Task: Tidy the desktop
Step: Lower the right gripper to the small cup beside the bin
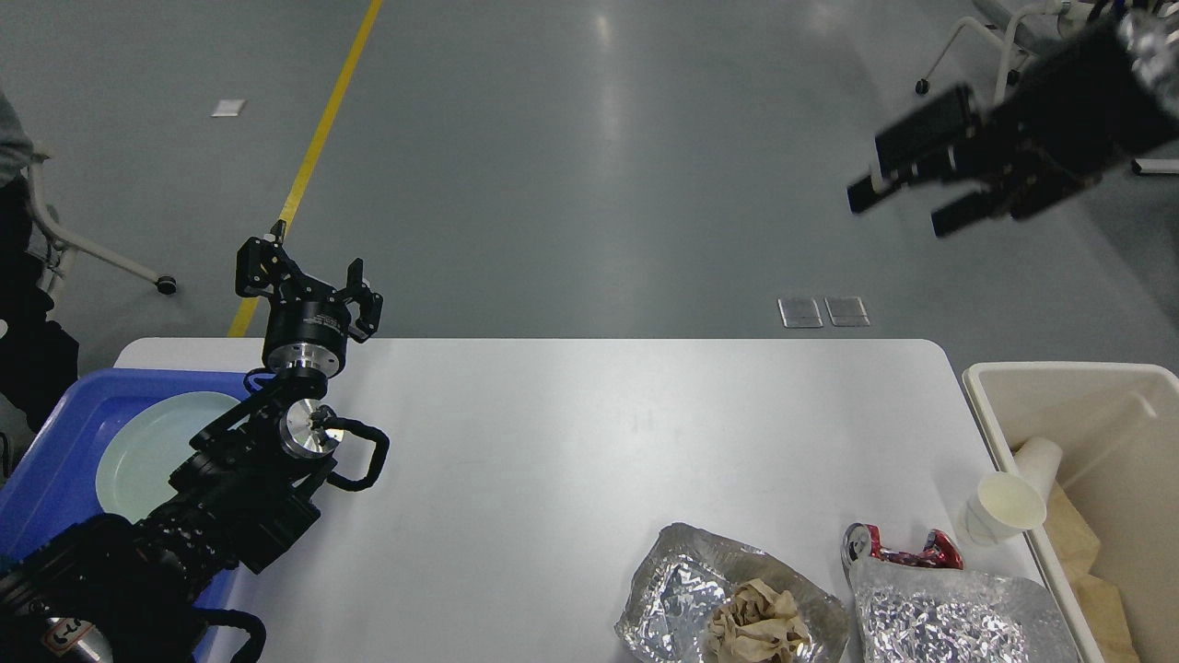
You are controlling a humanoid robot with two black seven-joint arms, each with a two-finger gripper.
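Note:
The white desktop (571,442) fills the lower middle of the head view. On it near the front lie a crumpled foil tray (682,589) holding a brown paper wad (757,624), a crushed red can (898,551) and a second foil sheet (953,622). A white paper cup (1004,506) leans at the right edge against the bin. My left gripper (309,276) is open and empty above the table's far left corner. My right gripper (898,210) is open and empty, blurred, high above the floor at the upper right.
A blue tray (51,451) with a pale green plate (152,447) sits at the left edge. A cream bin (1087,387) with cups and brown paper stands at the right. Wheeled chairs (1022,55) stand on the grey floor beyond.

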